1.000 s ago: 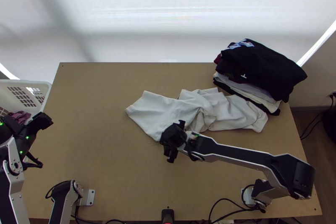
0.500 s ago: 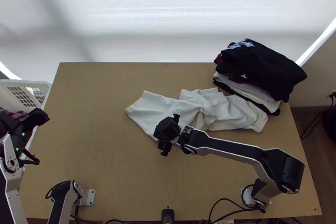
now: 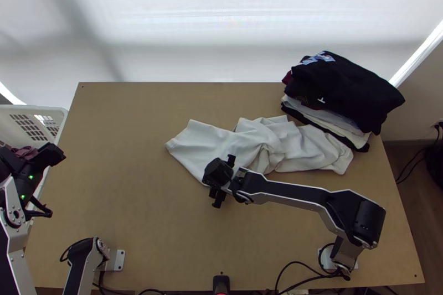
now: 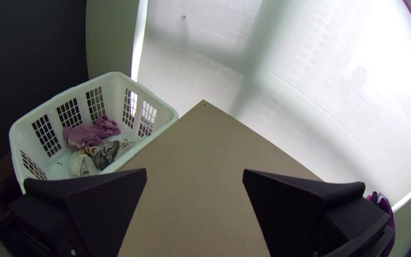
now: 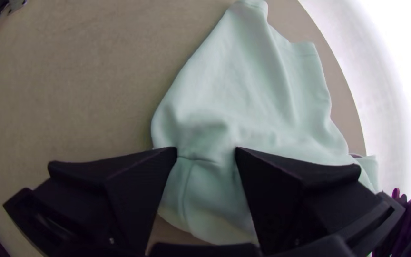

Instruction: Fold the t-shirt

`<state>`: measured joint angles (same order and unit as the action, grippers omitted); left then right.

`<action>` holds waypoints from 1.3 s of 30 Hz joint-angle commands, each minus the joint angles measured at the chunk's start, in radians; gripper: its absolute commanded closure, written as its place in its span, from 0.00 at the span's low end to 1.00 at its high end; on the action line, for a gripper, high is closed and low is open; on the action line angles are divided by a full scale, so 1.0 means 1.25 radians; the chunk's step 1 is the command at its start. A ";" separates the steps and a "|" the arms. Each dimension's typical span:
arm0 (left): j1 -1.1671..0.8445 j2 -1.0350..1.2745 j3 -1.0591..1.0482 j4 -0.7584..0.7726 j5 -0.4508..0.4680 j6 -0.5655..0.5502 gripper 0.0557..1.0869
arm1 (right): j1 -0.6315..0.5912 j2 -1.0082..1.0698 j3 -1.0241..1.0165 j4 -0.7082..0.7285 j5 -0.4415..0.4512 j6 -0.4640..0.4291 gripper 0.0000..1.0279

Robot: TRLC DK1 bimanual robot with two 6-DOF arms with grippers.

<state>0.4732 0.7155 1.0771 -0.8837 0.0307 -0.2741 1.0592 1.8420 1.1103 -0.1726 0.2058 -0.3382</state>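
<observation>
From where I stand, the off-white cloth t-shirt [image 3: 207, 143] lies bunched across the middle and right of the light wooden tabletop [image 3: 127, 184], smoother at its left end and rumpled into twists toward the right. A tall pile of dark and pale clothes [image 3: 343, 96] sits just beyond that rumpled end.

The right arm's claw, with its wide flat black fingers [image 5: 206, 148], is over the shirt's near edge, fingers parted well enough to show pale cloth and a seam between them. I don't see it pinching anything. Over on the left, the other black claw [image 4: 195, 170] is spread wide with nothing in it, by the white slatted plastic basket [image 4: 115, 74], where a mauve garment [image 4: 91, 133] is lying.

I'd call this the straightening-out stage; no proper fold has been made that I can make out. The next move wants the right claw to close on a single edge or corner and draw the shirt open, ideally with the left one coming across to take the other side. Grab too deep and it may catch several layers, dragging the whole bundle along instead of opening it.
</observation>
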 commanded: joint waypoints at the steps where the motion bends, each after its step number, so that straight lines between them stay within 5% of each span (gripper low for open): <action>1: 0.004 -0.005 0.027 -0.006 0.004 -0.015 0.04 | -0.019 0.021 0.013 0.003 -0.003 0.031 0.71; 2: 0.004 -0.005 0.027 -0.006 0.004 -0.015 0.04 | -0.021 0.021 0.016 0.003 -0.003 0.039 0.93; 3: 0.004 -0.005 0.027 -0.006 0.004 -0.015 0.04 | -0.023 0.016 0.017 0.003 -0.003 0.044 0.96; 16: -0.060 0.015 0.023 0.001 0.005 -0.040 0.04 | -0.028 -0.212 0.230 -0.018 0.093 0.104 0.97; 30: -0.489 0.130 0.015 0.166 0.005 -0.096 0.04 | -0.067 -0.423 0.332 -0.021 0.178 0.105 0.97; 39: -0.676 0.328 0.026 0.300 0.004 -0.030 0.04 | -0.128 -0.502 0.362 -0.019 0.179 0.088 0.97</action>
<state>-0.3328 1.0550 1.0798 -0.5438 0.0341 -0.3424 0.9112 1.2678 1.5257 -0.2211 0.4202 -0.2138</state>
